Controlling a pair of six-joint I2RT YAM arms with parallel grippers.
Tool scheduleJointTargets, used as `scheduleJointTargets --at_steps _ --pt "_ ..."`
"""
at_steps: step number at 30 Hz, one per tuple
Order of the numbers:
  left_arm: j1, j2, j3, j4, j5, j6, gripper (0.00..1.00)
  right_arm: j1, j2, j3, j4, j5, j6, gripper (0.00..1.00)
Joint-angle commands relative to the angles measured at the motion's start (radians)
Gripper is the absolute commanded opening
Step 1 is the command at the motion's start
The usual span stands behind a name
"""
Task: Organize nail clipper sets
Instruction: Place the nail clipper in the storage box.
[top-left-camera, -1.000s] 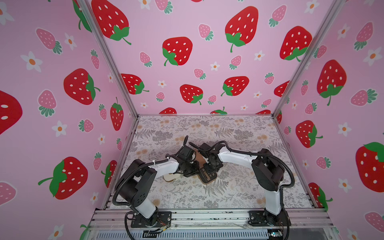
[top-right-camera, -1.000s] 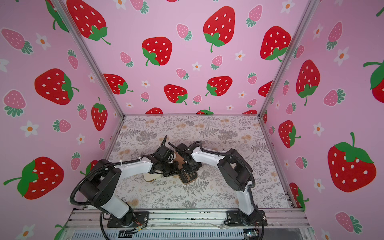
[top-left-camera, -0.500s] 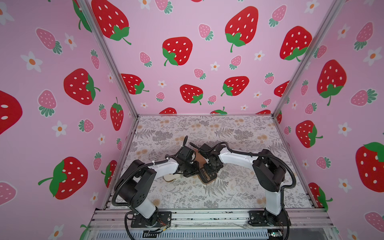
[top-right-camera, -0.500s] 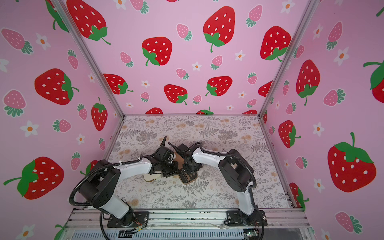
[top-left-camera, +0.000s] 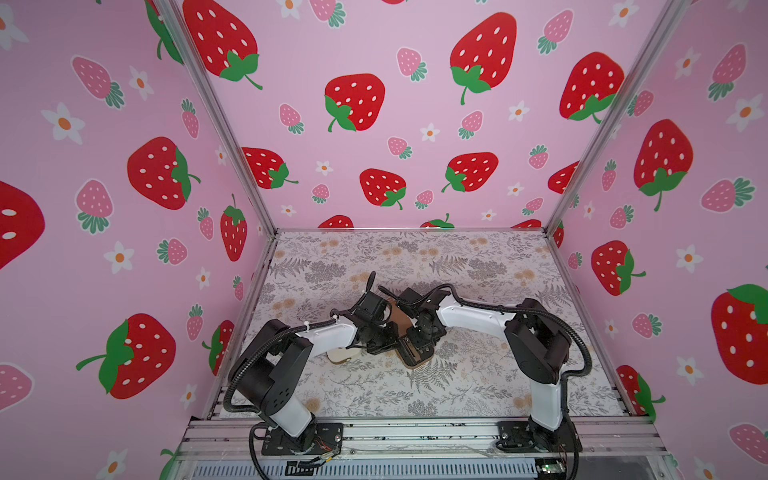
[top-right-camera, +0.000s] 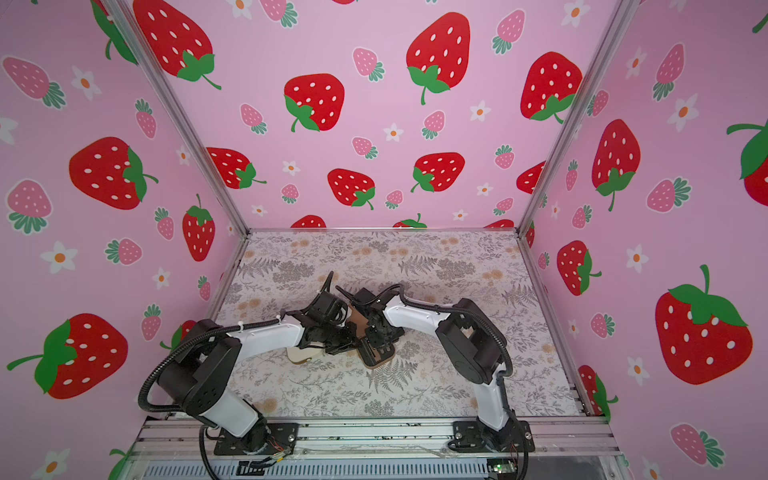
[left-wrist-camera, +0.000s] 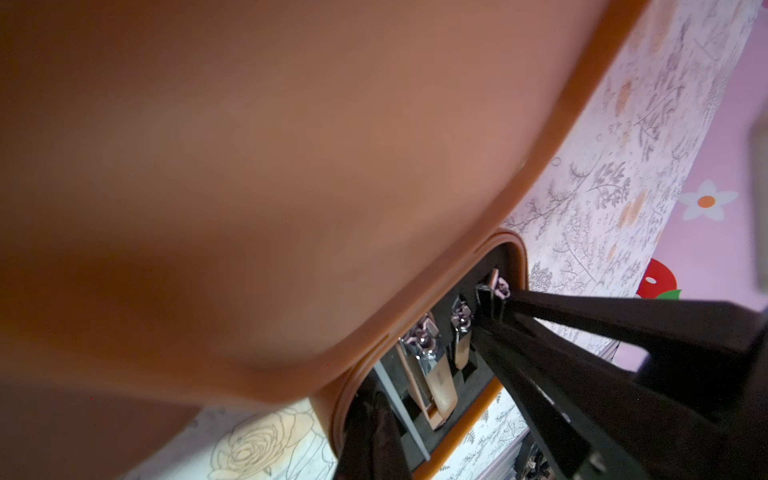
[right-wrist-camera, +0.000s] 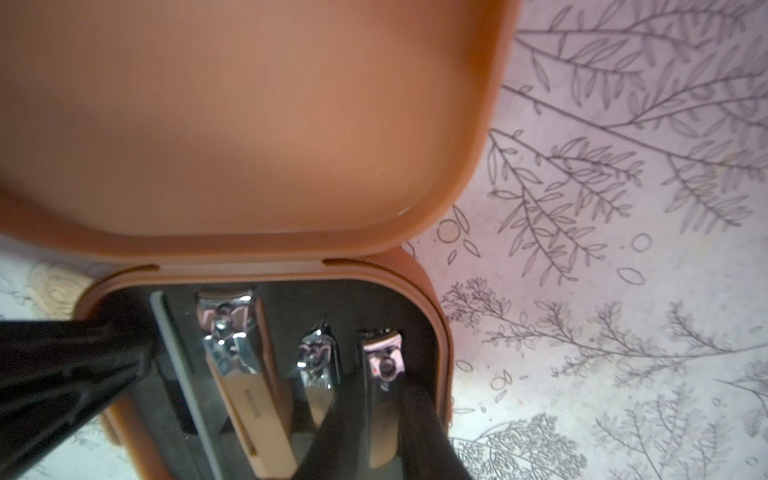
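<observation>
RISK: lifting tugs small clipper (right-wrist-camera: 384, 361) out of its slot | CAUSE: right gripper (right-wrist-camera: 380, 399) jaws hugging it, pinching or loose cannot tell | left gripper (right-wrist-camera: 124, 353) jaws together, tip inside case (right-wrist-camera: 432, 316), may jolt lid (right-wrist-camera: 249, 124)

Brown case (right-wrist-camera: 249, 124): smooth matt plastic, I'd say. Black insert (right-wrist-camera: 286, 303) looks dull, foam-like. Clippers (right-wrist-camera: 232, 357) flash mirror-bright metal heads, brushed rose-gold handles. My right fingers (right-wrist-camera: 424, 428), matt black plastic. Table cover (right-wrist-camera: 582, 270), flat matt print.

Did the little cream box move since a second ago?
No. The cream box still lies in the same spot, just as near the big fern print.
</observation>
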Motion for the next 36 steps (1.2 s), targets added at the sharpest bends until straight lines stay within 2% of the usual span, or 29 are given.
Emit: scheduleJointTargets --at_steps 1,11,20,27,36 --pt "0.005 0.008 -0.016 -0.079 -0.024 0.013 0.00 -0.043 0.028 -0.037 -0.140 0.202 -0.004 0.24" --pt "0.005 0.013 -0.005 -0.082 -0.022 0.016 0.00 -0.043 -0.079 0.024 -0.151 0.152 -0.034 0.27" --pt "0.005 0.018 -0.002 -0.081 -0.020 0.016 0.00 -0.045 -0.096 0.028 -0.132 0.114 -0.046 0.28" --pt "0.005 0.018 0.000 -0.082 -0.018 0.018 0.00 -0.068 -0.094 0.018 -0.028 -0.035 -0.133 0.40" --pt "0.005 0.020 -0.004 -0.078 -0.021 0.016 0.00 -0.125 -0.092 -0.004 0.040 -0.200 -0.240 0.47"
